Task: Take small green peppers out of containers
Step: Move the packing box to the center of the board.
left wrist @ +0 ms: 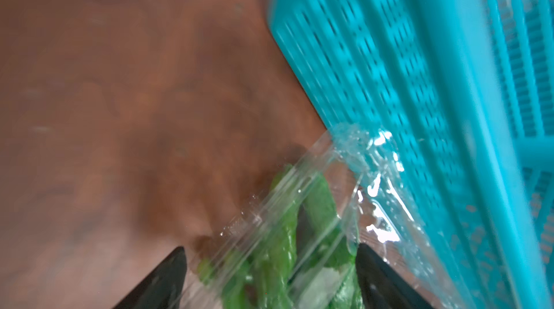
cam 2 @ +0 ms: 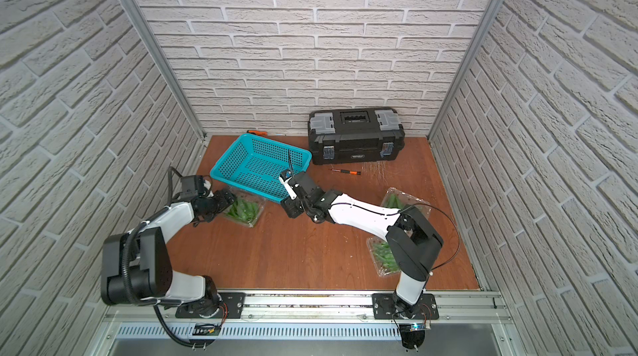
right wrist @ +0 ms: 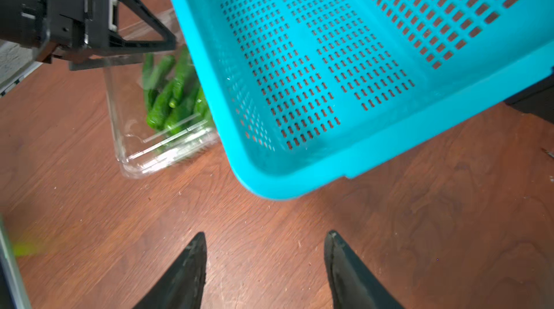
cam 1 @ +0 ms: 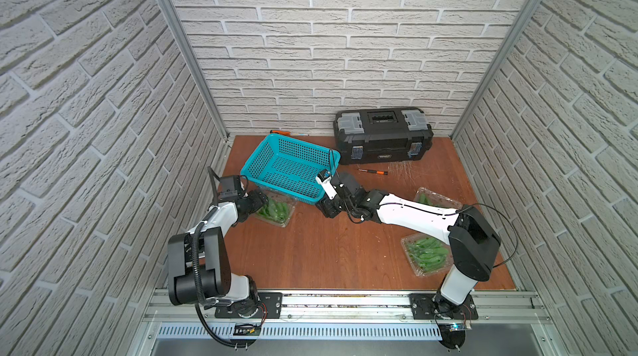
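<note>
Although the basket [right wrist: 284, 186] partly hides one container [right wrist: 132, 154], both arms' jaws stand spread.

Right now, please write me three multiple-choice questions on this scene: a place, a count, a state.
1. Where does the toolbox stand? A) at the back wall B) at the front edge C) in the centre
2. How many clear boxes of peppers are there? A) one B) three C) five
3. How is the right gripper? A) shut on a pepper B) shut on a box C) open, holding nothing
Key: 1A, it sits by the bricks; 2B, three show in a top view; 3C, its wrist view shows spread jaws over bare table.
</note>
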You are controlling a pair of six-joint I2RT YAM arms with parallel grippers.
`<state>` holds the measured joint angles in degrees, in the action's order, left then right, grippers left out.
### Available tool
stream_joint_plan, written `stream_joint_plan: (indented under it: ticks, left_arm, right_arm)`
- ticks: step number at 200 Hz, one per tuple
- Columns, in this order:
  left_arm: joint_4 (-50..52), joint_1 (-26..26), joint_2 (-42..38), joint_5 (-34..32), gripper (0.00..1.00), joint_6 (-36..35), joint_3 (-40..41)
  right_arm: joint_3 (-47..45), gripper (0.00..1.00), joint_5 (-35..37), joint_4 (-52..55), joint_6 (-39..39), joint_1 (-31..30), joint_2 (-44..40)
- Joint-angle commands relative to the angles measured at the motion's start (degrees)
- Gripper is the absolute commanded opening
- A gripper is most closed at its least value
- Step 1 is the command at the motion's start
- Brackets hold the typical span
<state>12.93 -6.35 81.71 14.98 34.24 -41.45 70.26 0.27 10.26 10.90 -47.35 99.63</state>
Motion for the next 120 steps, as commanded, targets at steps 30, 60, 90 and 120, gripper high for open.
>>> stream_joint_plan:
  ticks: [30,60,90,120]
  left_arm:
    - [4.38,9.19,1.59,1.63,0.86,-1.94,-0.63]
    - [6.5,13.78,1.52,2.81,0.86,-2.81,-0.54]
    - [9.77,17.33,2.08,3.2,0.86,-4.8,-1.23]
    - [11.52,19.68,2.12,4.68,0.86,-7.04,-1.83]
  right_arm:
    - [-1.38,0.64,0.82,-1.22,2.59,0.8,-1.85]
    - [0.47,0.64,-0.88,-1.78,7.48,3.91,0.78]
    - [5.01,0.63,-5.17,-2.97,11.08,7.4,6.47]
    - [12.46,0.63,-10.22,-2.29,11.96,10.19,14.13]
